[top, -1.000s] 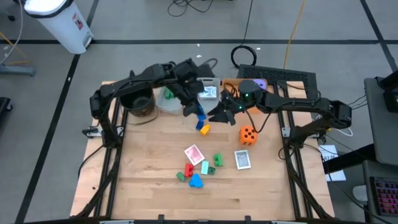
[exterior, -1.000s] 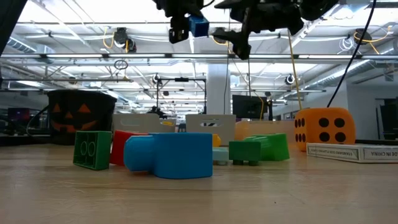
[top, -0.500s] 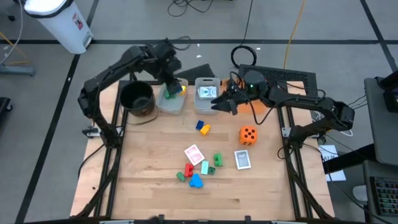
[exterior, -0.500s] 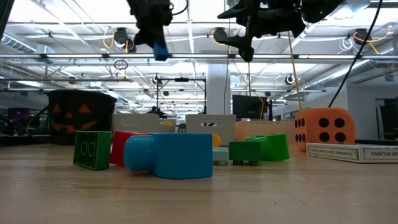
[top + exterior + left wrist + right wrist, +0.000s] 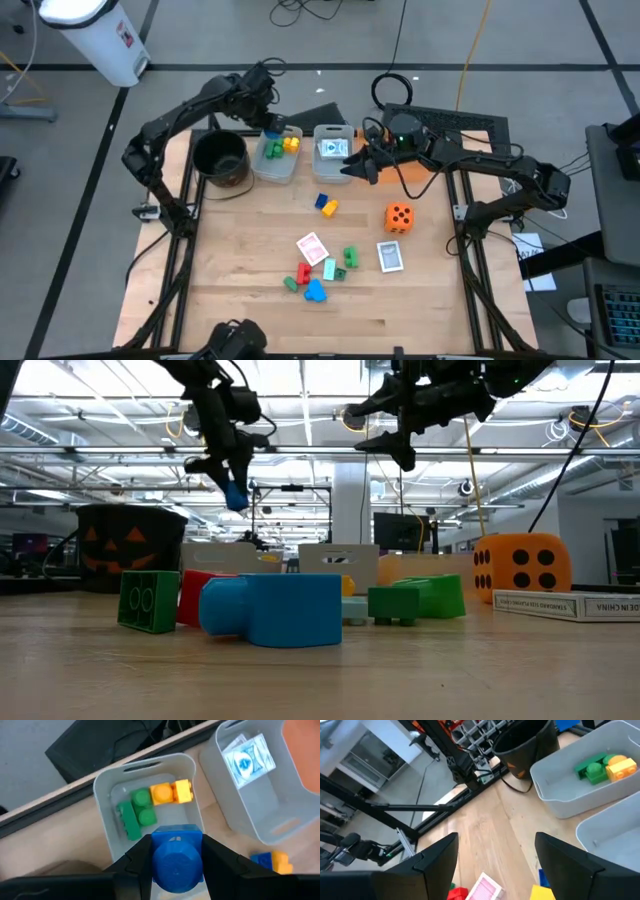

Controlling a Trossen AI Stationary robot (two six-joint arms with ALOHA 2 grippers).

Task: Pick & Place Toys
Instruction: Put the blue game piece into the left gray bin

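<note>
Left gripper (image 5: 176,865) clamps blue block (image 5: 176,858), stud end toward the wrist camera, above the bin; right gripper (image 5: 352,168) open beside it.

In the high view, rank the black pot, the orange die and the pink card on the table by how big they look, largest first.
1. black pot
2. orange die and pink card: these two look about alike from above, so I will not rank one over the other.

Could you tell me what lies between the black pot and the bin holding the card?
In the high view, a clear bin with green and yellow blocks, the left gripper above it.
</note>
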